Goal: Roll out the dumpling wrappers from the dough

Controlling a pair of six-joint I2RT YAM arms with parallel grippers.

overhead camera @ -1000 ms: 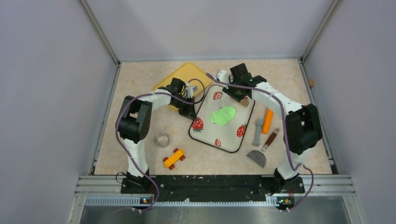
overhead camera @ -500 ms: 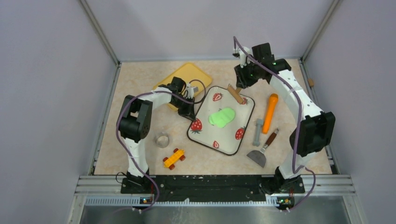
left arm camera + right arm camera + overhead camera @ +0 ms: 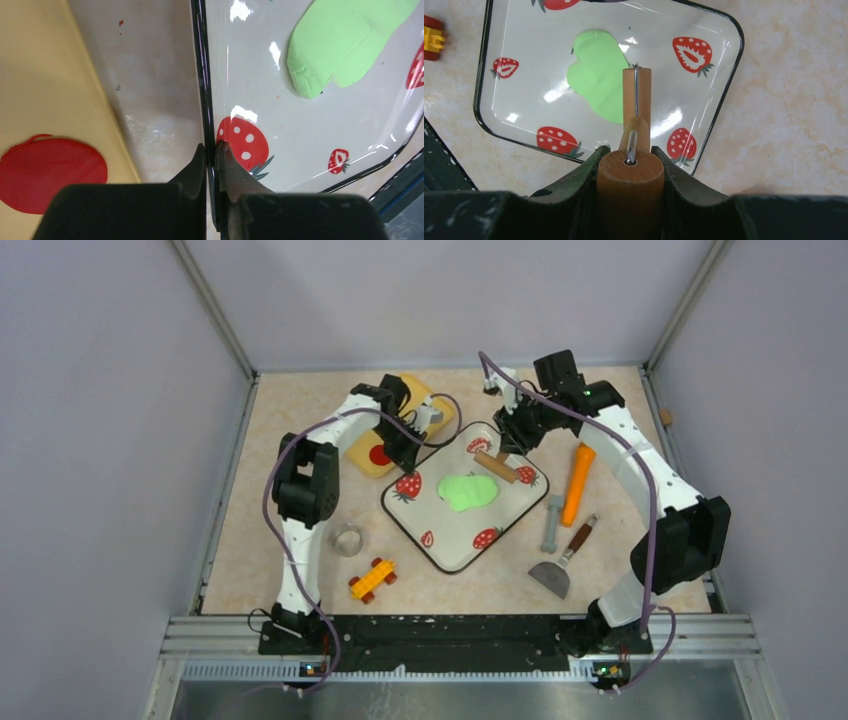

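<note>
The dough (image 3: 468,490) lies flat in the middle of the tray (image 3: 441,566) — a green blob. My left pincer (image 3: 211,147) is clenched on the tray's rim. Farther back, my right pincer (image 3: 630,152) grasps the roller (image 3: 636,95) — its barrel at the dough's far edge.

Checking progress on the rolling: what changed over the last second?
The left pincer, pinching the rim of the strawberry tray, dragged and turned it leftward, carrying the dough along. The right pincer, gripping the rolling pin, lifted it, then brought it over the tray by the dough. The toy car and scraper stayed put.
</note>
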